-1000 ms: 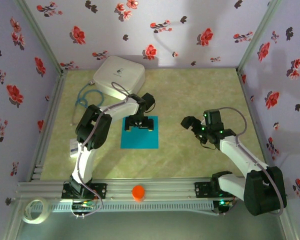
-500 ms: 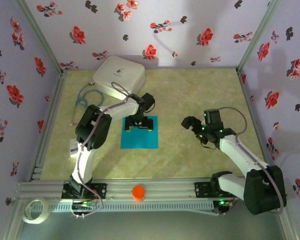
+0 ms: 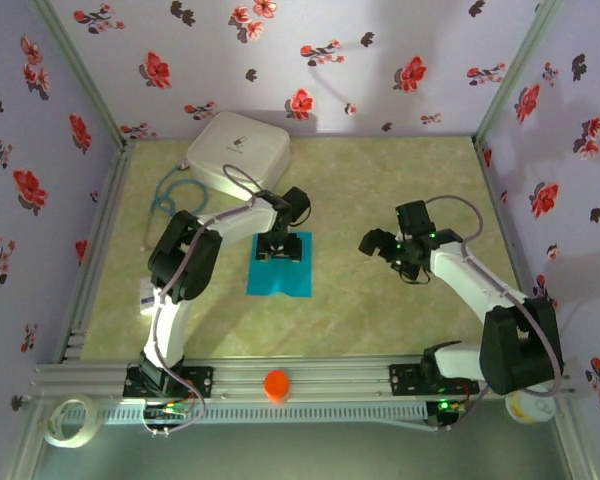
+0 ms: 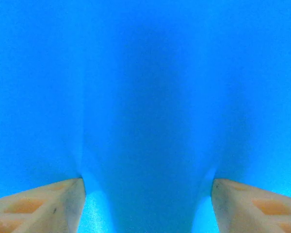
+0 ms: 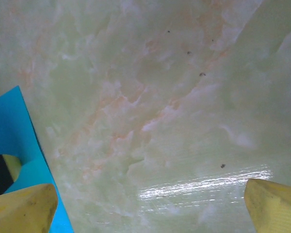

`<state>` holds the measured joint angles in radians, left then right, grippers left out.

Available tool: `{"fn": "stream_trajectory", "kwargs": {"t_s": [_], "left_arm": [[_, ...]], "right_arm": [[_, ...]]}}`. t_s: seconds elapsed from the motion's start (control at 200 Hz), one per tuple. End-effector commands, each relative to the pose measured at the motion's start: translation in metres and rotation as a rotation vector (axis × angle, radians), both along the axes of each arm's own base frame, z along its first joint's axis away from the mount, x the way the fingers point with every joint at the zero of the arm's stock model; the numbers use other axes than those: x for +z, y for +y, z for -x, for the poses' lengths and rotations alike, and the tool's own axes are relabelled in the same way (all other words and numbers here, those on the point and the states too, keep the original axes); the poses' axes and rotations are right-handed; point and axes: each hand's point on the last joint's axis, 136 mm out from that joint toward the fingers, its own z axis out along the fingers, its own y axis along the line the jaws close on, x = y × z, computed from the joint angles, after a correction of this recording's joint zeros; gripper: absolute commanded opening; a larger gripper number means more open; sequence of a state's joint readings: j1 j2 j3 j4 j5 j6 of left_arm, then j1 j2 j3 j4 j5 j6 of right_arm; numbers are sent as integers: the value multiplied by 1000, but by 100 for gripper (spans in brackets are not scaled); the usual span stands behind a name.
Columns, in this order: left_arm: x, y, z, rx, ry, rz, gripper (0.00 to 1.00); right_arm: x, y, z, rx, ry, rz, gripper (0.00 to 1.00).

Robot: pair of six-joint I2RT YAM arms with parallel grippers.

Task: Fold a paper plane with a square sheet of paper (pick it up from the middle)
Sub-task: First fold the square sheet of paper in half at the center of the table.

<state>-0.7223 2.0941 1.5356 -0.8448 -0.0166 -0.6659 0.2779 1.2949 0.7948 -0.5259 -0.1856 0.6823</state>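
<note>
Top view
- Sheet (image 3: 280, 282): one, turquoise, on the table (image 3: 380, 180), humped up along its middle, left of centre.
- Left gripper (image 3: 278, 250): one, set down on the far half of the sheet, roughly mid-width.
- Right gripper (image 3: 378, 248): one, over bare table to the right, well apart from the sheet, nothing in it.
- Box (image 3: 238, 150): one, white, at the far left corner.
- Orange knob (image 3: 276, 384): one, on the near rail.

Left wrist view
- Sheet (image 4: 145, 97): spreads across the frame.
- Left gripper (image 4: 148, 187): two tan fingers (image 4: 48, 204) with their tips on the paper and a clear gap between them. The paper humps up in a soft ridge inside that gap. Jaws partly open, not clamped on the ridge.

Right wrist view
- Right gripper (image 5: 150, 194): two yellow fingers (image 5: 24, 206) at the bottom corners, spread wide, empty.
- Sheet (image 5: 9, 126): one edge beside the left-hand finger. The rest is table (image 5: 160, 97), apart from a finger of the left gripper on the sheet at the left edge.
</note>
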Motion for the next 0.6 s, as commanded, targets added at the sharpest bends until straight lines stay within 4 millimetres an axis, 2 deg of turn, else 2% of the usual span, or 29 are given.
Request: {"fn": "stream_trajectory", "kwargs": {"t_s": [0.0, 0.07, 0.2, 0.29, 0.46, 0.595], "left_arm": [[6, -13, 0, -32, -39, 66, 63], [15, -12, -4, -25, -76, 73, 53], [30, -14, -10, -3, -148, 123, 51], [42, -22, -13, -10, -179, 184, 42], [61, -32, -17, 9, -189, 299, 42], [83, -51, -20, 26, -196, 497, 42]], "right_arm": [[-1, -14, 5, -14, 11, 84, 99], [0, -18, 6, -24, 0, 105, 99], [9, -15, -1, -44, -88, 57, 99], [16, -11, -6, -80, -163, -5, 99], [12, -30, -2, -203, -207, 5, 99], [22, -22, -4, -135, -266, -52, 99]]}}
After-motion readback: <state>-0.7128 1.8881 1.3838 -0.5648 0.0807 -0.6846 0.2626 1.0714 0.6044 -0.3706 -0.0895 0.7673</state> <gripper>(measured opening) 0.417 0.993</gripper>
